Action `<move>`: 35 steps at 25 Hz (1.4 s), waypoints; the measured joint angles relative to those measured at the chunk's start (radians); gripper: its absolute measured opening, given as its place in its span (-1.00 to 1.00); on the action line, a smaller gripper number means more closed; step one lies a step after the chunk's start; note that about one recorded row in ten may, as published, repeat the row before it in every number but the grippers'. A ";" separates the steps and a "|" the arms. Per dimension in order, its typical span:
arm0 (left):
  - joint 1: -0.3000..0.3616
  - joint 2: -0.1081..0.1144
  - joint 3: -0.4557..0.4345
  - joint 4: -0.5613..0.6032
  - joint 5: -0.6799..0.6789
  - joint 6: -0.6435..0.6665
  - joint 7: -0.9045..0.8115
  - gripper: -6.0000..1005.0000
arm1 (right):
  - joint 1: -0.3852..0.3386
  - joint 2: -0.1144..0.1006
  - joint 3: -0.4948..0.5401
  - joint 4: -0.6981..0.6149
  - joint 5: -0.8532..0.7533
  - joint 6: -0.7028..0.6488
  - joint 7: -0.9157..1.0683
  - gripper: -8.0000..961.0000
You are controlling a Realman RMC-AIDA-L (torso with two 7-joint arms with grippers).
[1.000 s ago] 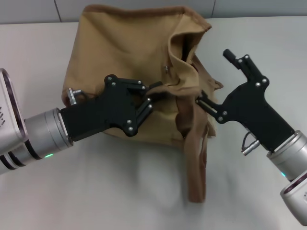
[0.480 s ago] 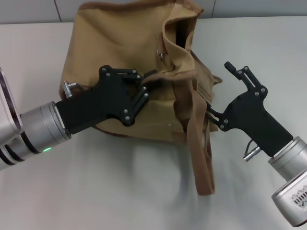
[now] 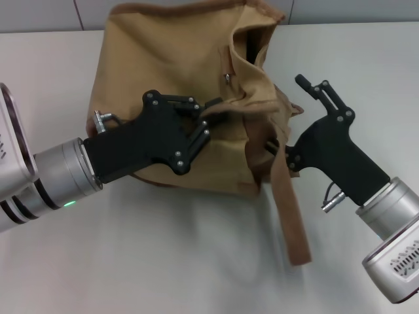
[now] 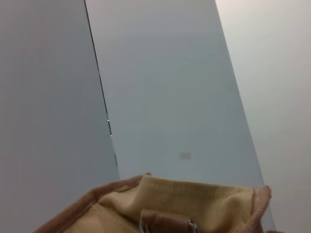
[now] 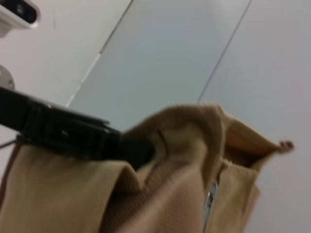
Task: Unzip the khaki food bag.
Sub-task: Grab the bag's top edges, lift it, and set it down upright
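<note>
The khaki food bag point(image 3: 170, 59) lies slumped on the table, its top partly gaping at the back right point(image 3: 251, 47). A small silver zipper pull point(image 3: 226, 78) shows near the opening, and also in the right wrist view point(image 5: 210, 198). My left gripper point(image 3: 211, 112) is shut on a fold of the bag's top edge; its black fingers show in the right wrist view point(image 5: 92, 141). My right gripper point(image 3: 272, 148) presses against the bag's right side beside a hanging strap point(image 3: 291, 209). The left wrist view shows mostly grey wall, with the bag's rim point(image 4: 194, 194) along the bottom.
The white table point(image 3: 196, 261) spreads around the bag. A grey wall panel point(image 4: 160, 87) rises behind it. The loose strap trails over the table towards the front right, left of my right arm.
My right gripper pulled away from the bag, then came back against its right side. The strap swung out to the front right. The left gripper kept its hold, shifting slightly with the bag.
</note>
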 joint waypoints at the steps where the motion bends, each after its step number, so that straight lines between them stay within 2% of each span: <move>1: -0.001 0.000 0.004 0.000 0.000 0.000 0.000 -0.82 | 0.006 0.000 0.001 0.004 -0.007 0.000 -0.001 0.75; 20: -0.017 0.000 0.031 -0.026 -0.004 0.010 0.002 -0.81 | 0.038 0.000 0.084 0.036 -0.037 -0.023 0.021 0.75; 35: -0.009 0.000 0.033 -0.042 0.001 0.009 0.008 -0.81 | 0.003 0.000 0.090 0.034 -0.036 -0.055 0.058 0.73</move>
